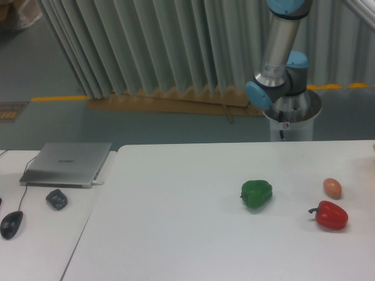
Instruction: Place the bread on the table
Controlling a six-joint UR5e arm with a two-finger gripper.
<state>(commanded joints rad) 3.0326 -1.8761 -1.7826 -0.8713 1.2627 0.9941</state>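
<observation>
The bread is out of view. The gripper is out of view too; only the arm's base and lower links (281,70) show behind the far edge of the white table (176,234). On the table lie a green pepper (256,194), a red pepper (330,215) and a small orange-tan ball (332,187).
To the left, an adjoining white desk (41,234) carries a closed laptop (67,163), a dark mouse (11,224) and a small dark object (57,199). Grey curtains hang behind the table. A sliver of something pale shows at the right edge (373,147).
</observation>
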